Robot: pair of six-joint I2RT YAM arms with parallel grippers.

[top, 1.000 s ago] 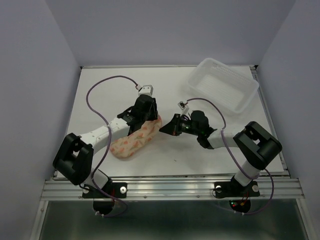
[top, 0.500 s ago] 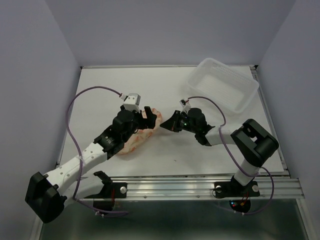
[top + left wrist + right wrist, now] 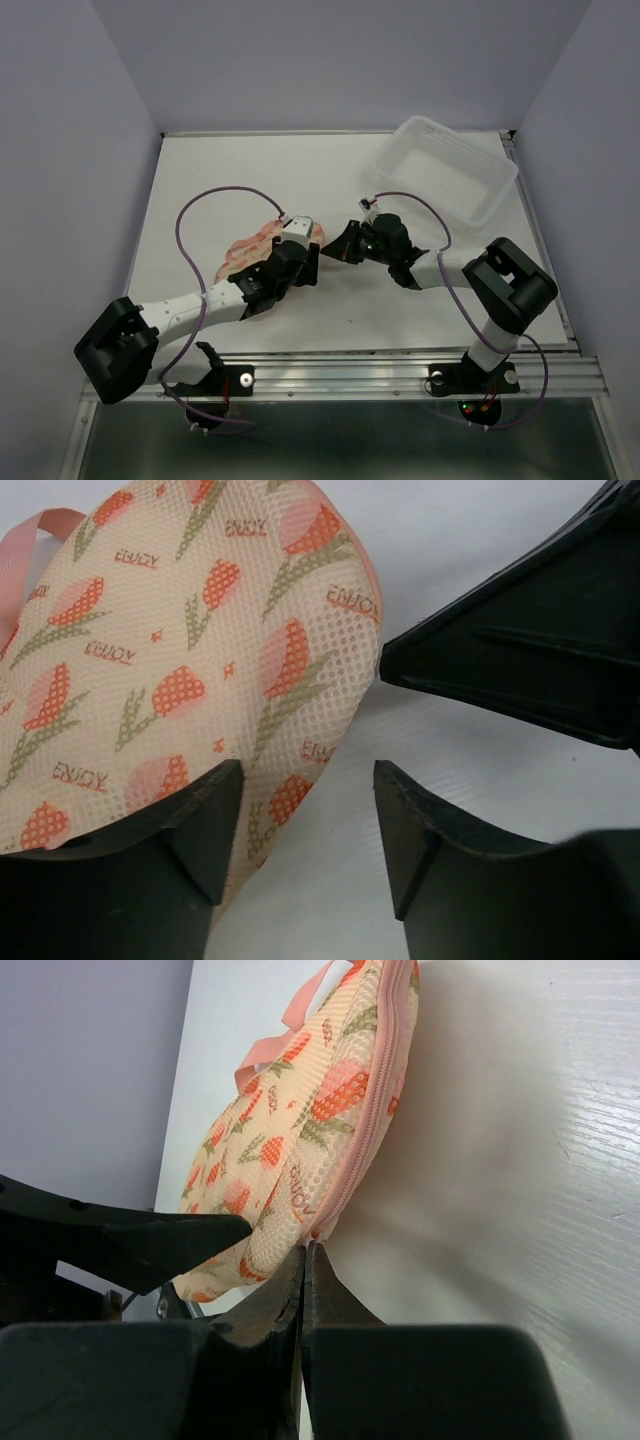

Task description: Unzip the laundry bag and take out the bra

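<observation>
The laundry bag (image 3: 248,248), cream-peach with an orange and green print and a pink zipper rim, lies left of the table's centre, partly under my left arm. It looks zipped shut, and the bra is hidden. My left gripper (image 3: 306,264) is open at the bag's right end, one finger over the fabric (image 3: 180,640) and the other over bare table. My right gripper (image 3: 333,250) is shut, its tips (image 3: 306,1250) pinched at the end of the pink zipper (image 3: 372,1110). The pull itself is hidden between them. The bag (image 3: 300,1130) stands on edge there.
A clear plastic tub (image 3: 447,168) sits at the back right of the white table (image 3: 220,180). The two grippers are close together at the bag's right end. My right finger fills the upper right of the left wrist view (image 3: 530,650). Grey walls enclose three sides.
My left arm has swung and its gripper has moved lower and toward the front at the bag's right end. The bag has shifted a little to the far left. My right gripper has barely moved.
</observation>
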